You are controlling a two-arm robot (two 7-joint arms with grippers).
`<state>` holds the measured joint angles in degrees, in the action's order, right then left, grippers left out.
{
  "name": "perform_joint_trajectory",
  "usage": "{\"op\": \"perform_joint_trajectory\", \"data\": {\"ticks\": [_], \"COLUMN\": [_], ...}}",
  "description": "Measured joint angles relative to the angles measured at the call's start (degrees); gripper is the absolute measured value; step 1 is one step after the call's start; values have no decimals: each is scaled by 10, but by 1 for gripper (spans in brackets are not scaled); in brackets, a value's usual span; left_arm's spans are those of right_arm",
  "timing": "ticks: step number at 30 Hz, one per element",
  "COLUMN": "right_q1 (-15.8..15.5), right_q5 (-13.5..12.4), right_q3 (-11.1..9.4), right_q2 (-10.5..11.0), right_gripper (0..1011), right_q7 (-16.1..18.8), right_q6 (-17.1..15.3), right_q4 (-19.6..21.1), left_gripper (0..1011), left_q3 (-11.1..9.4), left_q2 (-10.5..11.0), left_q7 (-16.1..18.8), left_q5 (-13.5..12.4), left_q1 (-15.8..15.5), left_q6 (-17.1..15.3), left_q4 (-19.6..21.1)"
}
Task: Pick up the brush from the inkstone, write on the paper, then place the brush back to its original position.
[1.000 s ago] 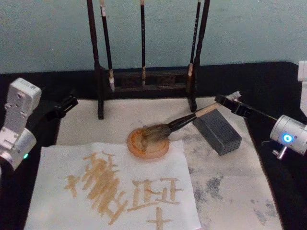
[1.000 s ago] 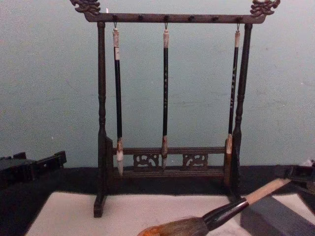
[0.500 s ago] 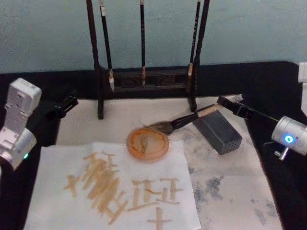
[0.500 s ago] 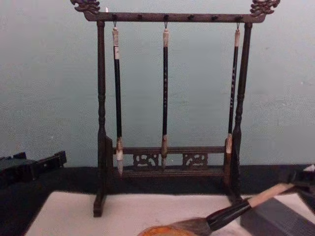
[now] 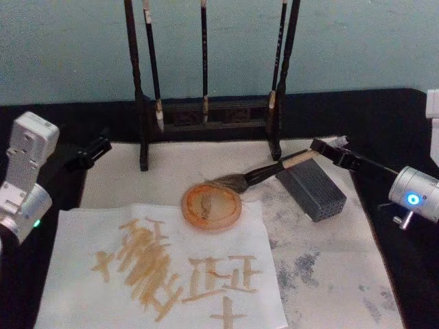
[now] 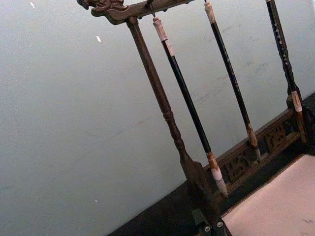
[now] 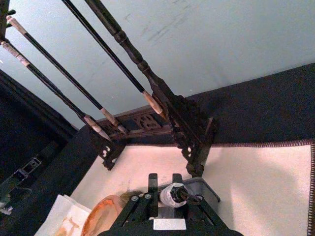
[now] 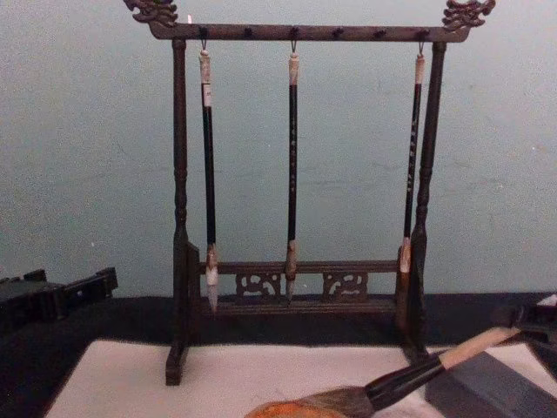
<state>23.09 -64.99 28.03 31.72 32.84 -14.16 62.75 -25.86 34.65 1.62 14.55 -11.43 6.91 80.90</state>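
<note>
the thick tan-handled brush (image 5: 264, 173) with black ferrule lies tilted, its grey-brown tuft on the round orange inkstone (image 5: 212, 207). the right gripper (image 7: 166, 194) is clamped on its white-wrapped end. for the left gripper (image 5: 91, 152), at the mat's left edge, i cannot tell.

So the brush (image 5: 264, 173) got pulled back to the right and toward the far side: a second ago its tuft was lying flat across the orange dish (image 5: 211, 206), now it only touches the dish's far rim. The handle is still over the grey block (image 5: 312, 188). The right gripper (image 5: 328, 150) holding the white end shifted slightly right with it.
</note>
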Motion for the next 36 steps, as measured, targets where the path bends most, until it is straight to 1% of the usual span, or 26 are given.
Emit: {"op": "perform_joint_trajectory", "data": {"ticks": [4,6,8,11,12,14,15,18,19,21,22,24,25,28,29,32,36], "right_q1": [0,0,0,0,0,0,0,0,0,0,0,0,-2,-7,-8,-12,-23], "right_q5": [0,0,0,0,0,0,0,-1,-1,-1,-1,-1,-1,0,0,3,13], "right_q3": [0,0,0,0,0,0,0,0,0,0,0,0,-2,-6,-6,-9,-15], "right_q2": [0,0,0,0,0,-1,-1,-1,-1,-1,-1,-1,0,2,2,6,15], "right_gripper": [175,225,325,392,461,515,585,654,723,756,828,867,883,981,1004,1006,1006], "right_q7": [-1,-2,-2,-2,-2,-2,-1,-1,-1,-1,-1,-2,-8,-20,-23,-33,-56], "right_q6": [0,0,0,0,0,0,0,0,0,0,0,0,0,0,1,2,4], "right_q4": [0,-1,-1,-1,-1,-1,-1,-1,-1,0,0,0,3,10,11,18,38], "left_gripper": [1002,1000,1002,1002,1002,1002,1002,1002,1002,1002,1002,1002,1002,1000,1002,1002,1002], "left_q3": [0,0,0,0,0,0,0,0,0,0,0,0,0,0,0,0,0], "left_q2": [0,0,0,0,0,0,0,0,0,0,0,0,0,0,0,0,0], "left_q7": [0,0,0,0,0,0,0,0,0,0,0,0,0,0,0,0,0], "left_q5": [0,0,0,0,0,0,0,0,0,0,0,0,0,0,0,0,0], "left_q1": [0,0,0,0,0,0,0,0,0,0,0,0,0,0,0,0,0], "left_q6": [0,0,0,0,0,0,0,0,0,0,0,0,0,0,0,0,0], "left_q4": [0,0,0,0,0,0,0,0,0,0,0,0,0,0,0,0,0]}}
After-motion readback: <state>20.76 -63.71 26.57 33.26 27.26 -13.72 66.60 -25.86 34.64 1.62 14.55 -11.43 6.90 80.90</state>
